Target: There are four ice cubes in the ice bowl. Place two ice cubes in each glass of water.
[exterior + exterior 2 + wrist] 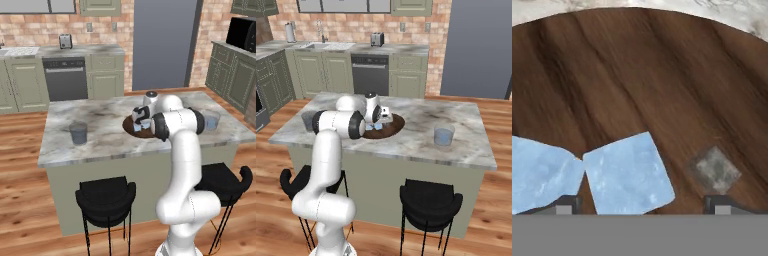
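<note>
Marble-topped island surface (pixel 100 125) carries the ice bowl (pixel 662 75) at its centre, between two glasses, left (pixel 78 133) and right (pixel 212 120). Ice cubes (pixel 628 174) lie in the bowl, directly below the pincer (pixel 642 202), whose jaws are spread wide. The cubes are judged light, rigid and slippery; opposite flat faces should be gripped.

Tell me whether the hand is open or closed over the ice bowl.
Open: in the hand view the hand has its fingertips standing wide apart, astride one ice cube in the ice bowl.
</note>
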Robot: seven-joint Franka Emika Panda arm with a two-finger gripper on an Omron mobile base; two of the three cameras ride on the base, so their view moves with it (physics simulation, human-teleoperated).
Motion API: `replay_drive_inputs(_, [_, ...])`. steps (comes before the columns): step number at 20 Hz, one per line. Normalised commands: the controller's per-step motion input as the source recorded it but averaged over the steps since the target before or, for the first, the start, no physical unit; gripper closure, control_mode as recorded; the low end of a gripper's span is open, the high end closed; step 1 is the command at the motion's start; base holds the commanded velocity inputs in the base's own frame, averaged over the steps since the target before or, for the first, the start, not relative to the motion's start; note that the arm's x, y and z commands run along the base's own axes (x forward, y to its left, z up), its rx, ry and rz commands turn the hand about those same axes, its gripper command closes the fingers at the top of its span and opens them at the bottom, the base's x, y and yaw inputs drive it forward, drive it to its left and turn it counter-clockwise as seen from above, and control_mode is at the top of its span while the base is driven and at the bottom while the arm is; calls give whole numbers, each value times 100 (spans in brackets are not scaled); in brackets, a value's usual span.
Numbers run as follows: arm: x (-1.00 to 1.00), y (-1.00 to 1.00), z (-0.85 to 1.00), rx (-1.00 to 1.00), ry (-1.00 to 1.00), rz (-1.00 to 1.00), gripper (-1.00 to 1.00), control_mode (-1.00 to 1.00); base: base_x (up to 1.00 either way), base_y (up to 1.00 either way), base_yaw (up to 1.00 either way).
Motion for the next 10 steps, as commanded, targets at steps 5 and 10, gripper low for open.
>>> replay_drive_inputs(5, [19,0,-21,0,0,0,-100,-100,0,0,0])
replay_drive_inputs(10, [0,0,-17,0,0,2,100,-100,0,0,0])
